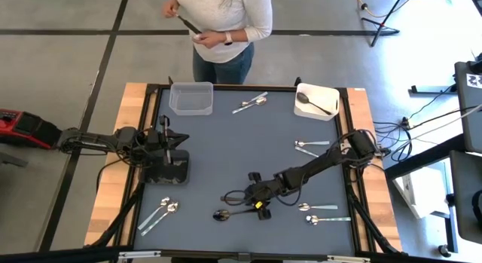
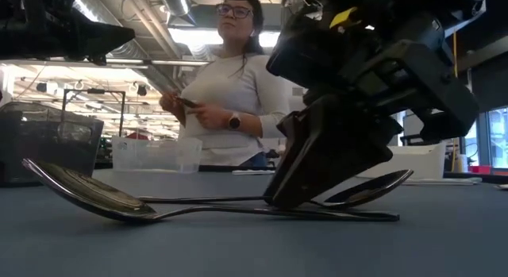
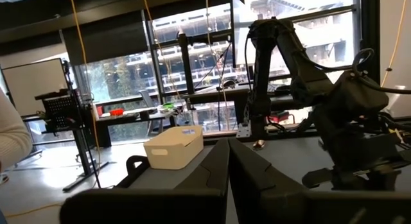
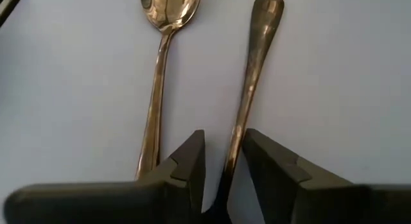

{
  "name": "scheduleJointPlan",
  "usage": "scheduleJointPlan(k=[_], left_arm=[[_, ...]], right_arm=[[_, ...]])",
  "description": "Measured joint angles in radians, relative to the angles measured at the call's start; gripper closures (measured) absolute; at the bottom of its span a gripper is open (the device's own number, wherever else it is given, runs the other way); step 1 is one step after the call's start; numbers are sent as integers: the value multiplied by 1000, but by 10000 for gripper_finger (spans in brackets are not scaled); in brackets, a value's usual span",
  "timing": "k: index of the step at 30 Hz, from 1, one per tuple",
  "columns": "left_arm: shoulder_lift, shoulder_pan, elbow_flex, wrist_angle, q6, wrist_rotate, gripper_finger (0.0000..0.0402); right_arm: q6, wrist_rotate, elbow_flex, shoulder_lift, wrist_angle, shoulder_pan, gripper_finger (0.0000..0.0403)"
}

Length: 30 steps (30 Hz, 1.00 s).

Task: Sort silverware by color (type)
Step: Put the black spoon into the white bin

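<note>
Two dark spoons lie side by side on the blue mat near its near edge (image 1: 226, 215), heads pointing opposite ways. In the right wrist view one shows its bowl (image 4: 170, 4) and the other its handle end (image 4: 266, 9). My right gripper (image 1: 260, 208) (image 4: 223, 161) is down at the table, slightly open. Its fingers stand on either side of the second spoon's handle (image 4: 236, 137), and the first spoon's handle runs just outside one finger. Both spoons rest flat on the mat (image 2: 238, 207). My left gripper (image 1: 169, 152) (image 3: 229, 176) waits at the table's left, shut and empty. My right gripper comes from above, slanting down, its fingers (image 4: 270, 166) across the dark spoon's handle (image 4: 235, 147) about midway along. The handle lies close to one finger with a gap to the other; whether they touch I cannot tell. The spoon lies on the mat.
A clear bin (image 1: 191, 97) and a white bin (image 1: 328, 111) holding a dark spoon (image 1: 312, 103) stand at the far edge. Silver utensils lie in pairs (image 1: 249, 104) (image 1: 310, 146) (image 1: 319, 212) (image 1: 161, 214). A person (image 1: 222, 22) stands behind the far edge holding a dark utensil.
</note>
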Motion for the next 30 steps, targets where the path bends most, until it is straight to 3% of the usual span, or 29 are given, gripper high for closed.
scheduleJointPlan(k=[8,13,18,25,30], left_arm=[[0,0,0,-1,0,0,397],[0,0,0,-12,0,0,397],[0,0,0,0,6,-3,397],[0,0,0,-28,-26,-1,397],[0,0,0,-20,-19,-1,397]], right_arm=[[-57,-29,1,-3,-22,-27,394],[-58,13,2,-7,-59,-43,383],[-126,99,-3,-47,-104,-48,398],[-132,228,-6,-168,-294,-52,400],[-132,230,-50,-249,-348,-87,400]])
